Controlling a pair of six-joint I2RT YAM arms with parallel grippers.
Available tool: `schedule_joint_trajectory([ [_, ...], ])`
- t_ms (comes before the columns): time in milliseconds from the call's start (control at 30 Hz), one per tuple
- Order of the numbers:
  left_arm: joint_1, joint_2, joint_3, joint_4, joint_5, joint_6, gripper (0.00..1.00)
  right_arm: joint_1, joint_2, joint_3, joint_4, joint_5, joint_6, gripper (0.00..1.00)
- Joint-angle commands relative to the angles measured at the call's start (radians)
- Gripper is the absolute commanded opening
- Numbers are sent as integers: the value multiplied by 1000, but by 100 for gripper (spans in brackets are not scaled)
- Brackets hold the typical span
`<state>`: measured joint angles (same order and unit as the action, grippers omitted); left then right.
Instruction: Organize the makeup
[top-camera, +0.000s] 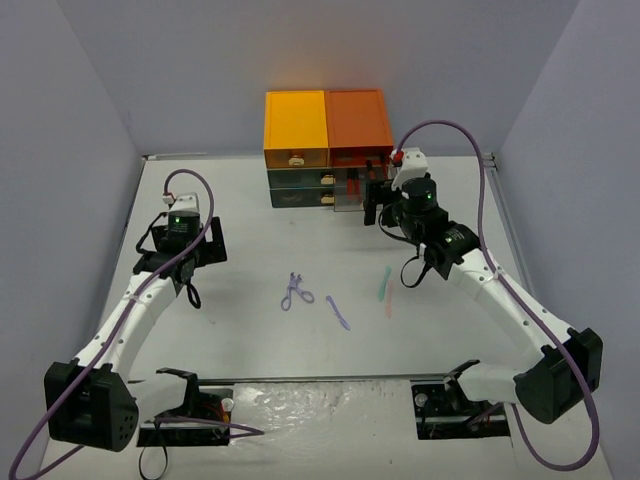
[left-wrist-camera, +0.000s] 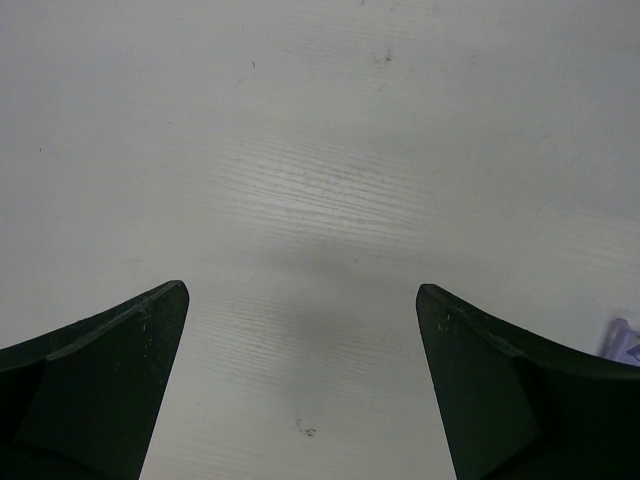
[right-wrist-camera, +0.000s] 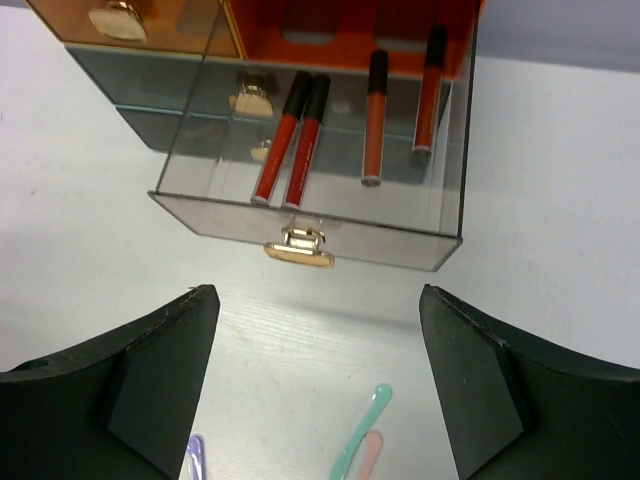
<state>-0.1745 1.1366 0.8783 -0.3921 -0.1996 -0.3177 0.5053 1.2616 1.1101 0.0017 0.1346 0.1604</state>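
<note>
Before right pincer (right-wrist-camera: 318, 300), open drawer (right-wrist-camera: 385, 238)

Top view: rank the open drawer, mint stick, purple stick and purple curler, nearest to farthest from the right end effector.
1. The open drawer, just left of the right end effector.
2. The mint stick, toward the arm bases.
3. The purple stick and the purple curler, farther left; too close to call.

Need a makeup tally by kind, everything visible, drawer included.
red-and-black tubes in the open clear drawer: 4
purple scissor-shaped curler: 1
thin sticks (purple stick, mint stick, pink stick): 3
Total: 8
</note>
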Motion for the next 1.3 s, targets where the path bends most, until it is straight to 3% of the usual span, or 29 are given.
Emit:
schedule_joint_trajectory([
  [0, 6, 9, 67, 33, 14, 5, 97, 1, -12, -85, 70, -2, 86, 79],
  [300, 6, 8, 65, 33, 12, 2, 97, 1, 104, -73, 154, -9, 83, 83],
  [467, 6, 5, 65, 32, 12, 3, 97, -11, 232, 49, 185, -3, 52, 89],
  [1000, 6, 10, 64, 29, 19, 4, 97, -84, 507, 345, 247, 3, -8, 91],
  [1267, 4, 9, 58, 43, 53, 3, 97, -100, 620, 435, 308, -30, -7, 100],
])
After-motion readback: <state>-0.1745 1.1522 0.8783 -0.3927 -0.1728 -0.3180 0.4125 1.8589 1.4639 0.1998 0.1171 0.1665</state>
